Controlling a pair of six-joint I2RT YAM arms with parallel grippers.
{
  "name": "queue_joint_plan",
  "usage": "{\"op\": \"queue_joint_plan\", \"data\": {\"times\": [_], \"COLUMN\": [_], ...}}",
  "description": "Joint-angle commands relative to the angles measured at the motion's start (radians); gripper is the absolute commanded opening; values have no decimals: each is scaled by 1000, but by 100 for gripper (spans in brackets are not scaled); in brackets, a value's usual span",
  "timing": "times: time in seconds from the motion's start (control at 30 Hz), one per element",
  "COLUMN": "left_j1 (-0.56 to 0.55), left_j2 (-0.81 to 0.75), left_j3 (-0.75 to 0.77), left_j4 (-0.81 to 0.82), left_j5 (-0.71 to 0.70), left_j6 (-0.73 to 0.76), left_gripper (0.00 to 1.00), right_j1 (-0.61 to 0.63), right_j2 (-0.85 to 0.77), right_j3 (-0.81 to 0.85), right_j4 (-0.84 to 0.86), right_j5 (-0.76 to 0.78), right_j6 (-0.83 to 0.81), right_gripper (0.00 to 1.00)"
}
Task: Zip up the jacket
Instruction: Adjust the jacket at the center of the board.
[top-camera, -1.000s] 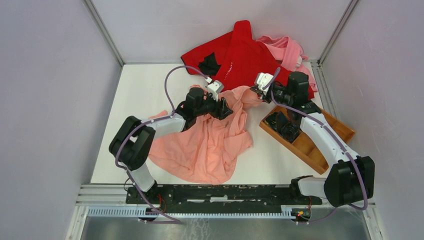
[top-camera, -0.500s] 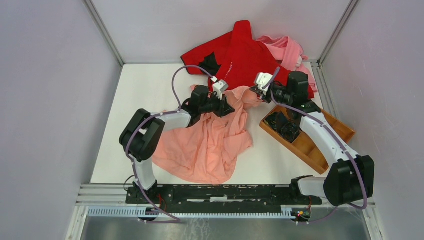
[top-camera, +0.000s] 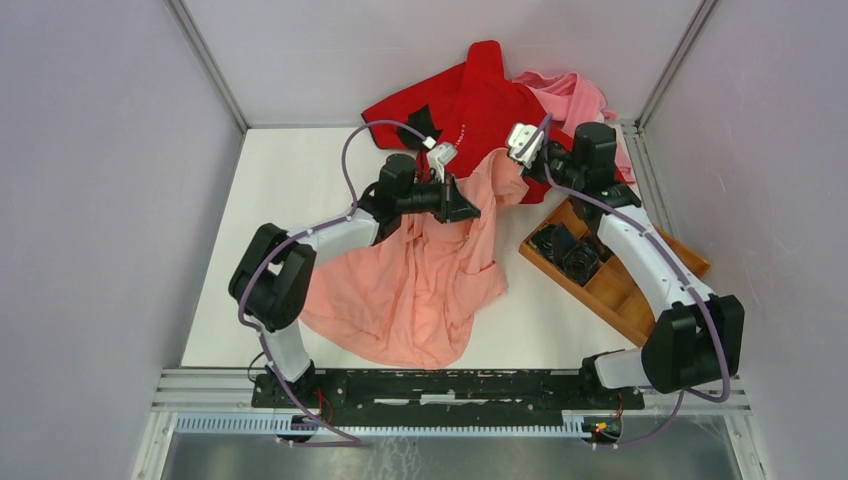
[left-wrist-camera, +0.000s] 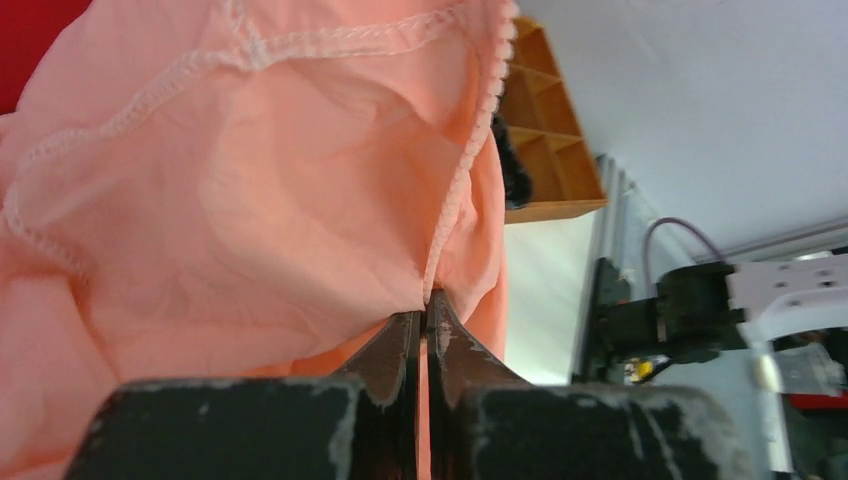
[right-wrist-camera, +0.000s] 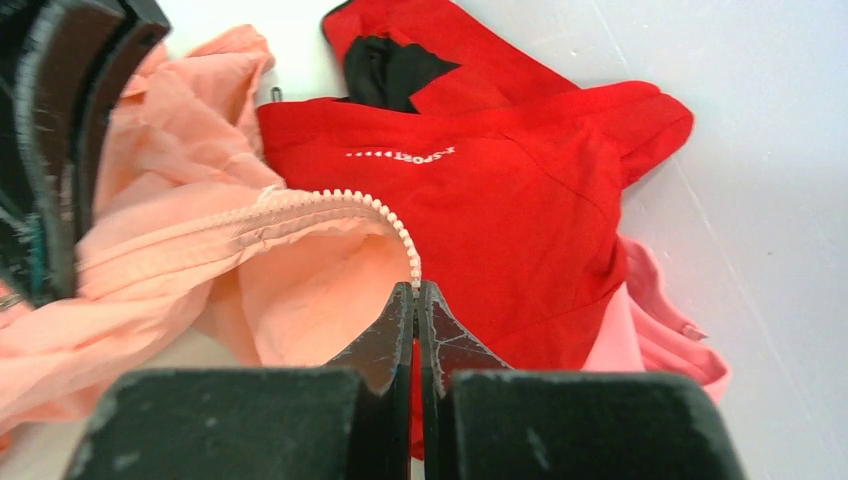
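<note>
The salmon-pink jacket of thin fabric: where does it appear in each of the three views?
Top external: salmon-pink thin-fabric jacket spread in the centre of the picture.
Left wrist: it fills the left and centre, pinched by the left hand.
Right wrist: left half, zipper edge in the right hand.
Shared landmark: bright red garment with white lettering, seen in all three.

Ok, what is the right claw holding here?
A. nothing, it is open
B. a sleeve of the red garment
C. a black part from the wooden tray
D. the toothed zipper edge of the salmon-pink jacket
D: in the right wrist view the right claw is shut on the zipper edge of the salmon-pink jacket, with the red garment lying behind.
</note>
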Motion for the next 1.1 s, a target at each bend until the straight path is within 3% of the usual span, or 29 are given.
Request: {"op": "queue_joint_plan", "data": {"times": [0.0, 0.27, 0.5, 0.7, 0.87, 1.07], "left_j1": [-1, -4, -22, -17, -3, 7], "left_j2": [-42, -11, -3, 44, 77, 182], "left_j3": [97, 288, 286, 317, 325, 427], "left_j4": [-65, -400, -330, -318, -301, -394], "left_j5": [50, -90, -75, -34, -17, -9], "left_j6": [-163, -156, -245, -264, -277, -229], "left_gripper": [2, 2, 2, 2, 4, 15], "right_j1": [-3, -3, -5, -36, -101, -172], "right_j2": [62, 185, 196, 179, 92, -98], "right_j3": [95, 175, 156, 157, 92, -109], "right_j4": [20, 70, 75, 17, -38, -34], "right_j5": [70, 152, 126, 106, -25, -242], "right_j6": [-8, 144, 208, 231, 208, 149], "right_gripper": [0, 2, 17, 41, 58, 63]}}
